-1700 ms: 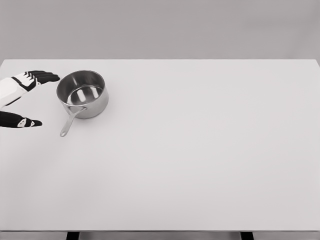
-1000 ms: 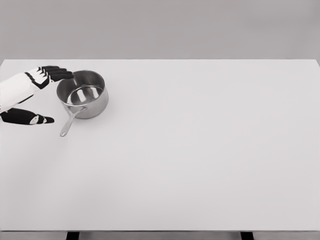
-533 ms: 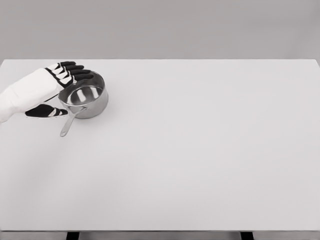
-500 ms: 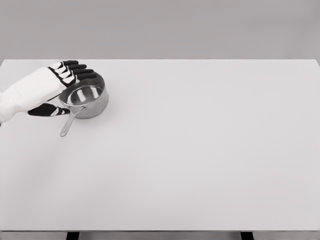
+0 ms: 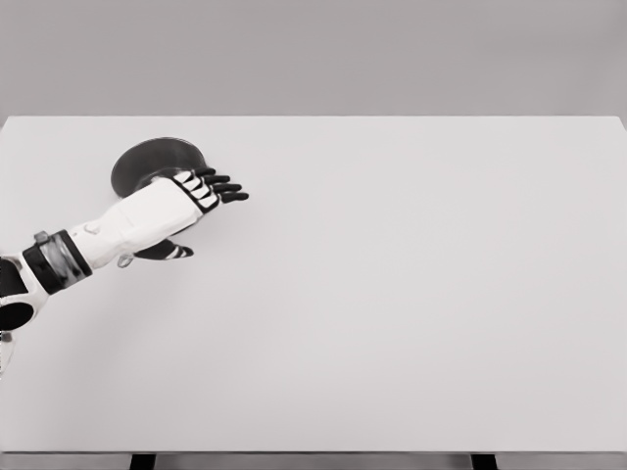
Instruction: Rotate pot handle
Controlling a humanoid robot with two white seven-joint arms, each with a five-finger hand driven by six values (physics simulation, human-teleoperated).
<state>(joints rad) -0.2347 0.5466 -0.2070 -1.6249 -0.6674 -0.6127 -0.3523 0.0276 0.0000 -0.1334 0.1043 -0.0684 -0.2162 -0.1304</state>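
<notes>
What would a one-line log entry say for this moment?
left hand: open, fingers spread, over pot | round steel pot: mostly hidden, handle tip visible below wrist | white table | right hand: not visible

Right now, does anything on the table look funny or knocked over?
Nothing looks spilled or broken. The left hand reaches over the pot with fingers spread, hiding most of it and most of its handle, but the pot still looks upright.

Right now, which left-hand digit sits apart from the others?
The thumb of the left hand, tucked below the palm; the other four fingers extend together past the pot.
</notes>
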